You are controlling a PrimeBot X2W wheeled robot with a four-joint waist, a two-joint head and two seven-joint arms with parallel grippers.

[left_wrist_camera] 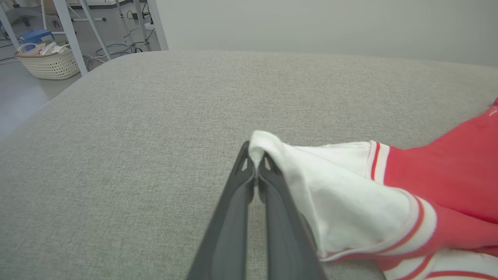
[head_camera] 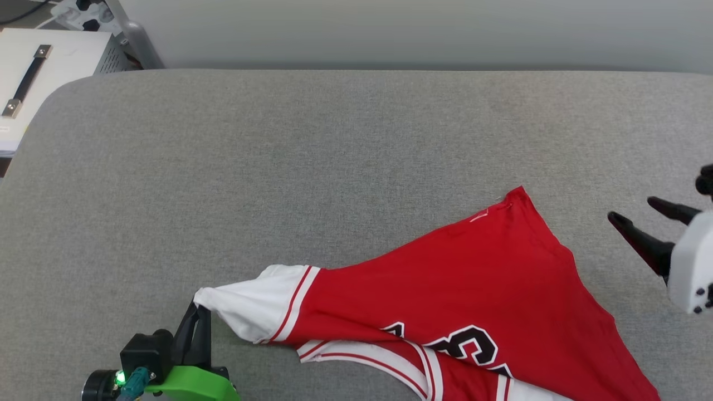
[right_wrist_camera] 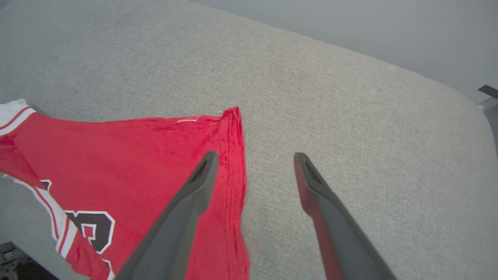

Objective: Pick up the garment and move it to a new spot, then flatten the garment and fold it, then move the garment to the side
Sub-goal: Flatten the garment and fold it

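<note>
While the left hand (head_camera: 198, 309) pinches the garment's (head_camera: 473, 278) white sleeve (head_camera: 250, 303), the spread right hand (head_camera: 629, 207) hangs beside its hem corner (head_camera: 519, 196), likely to grip there for flattening.

Red, white-sleeved garment (head_camera: 473, 289) spread rumpled on grey surface

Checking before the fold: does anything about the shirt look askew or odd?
Yes. The garment lies crooked and rumpled, one white sleeve stretched out by the shut left claw; the open right claw hovers apart from it.
</note>
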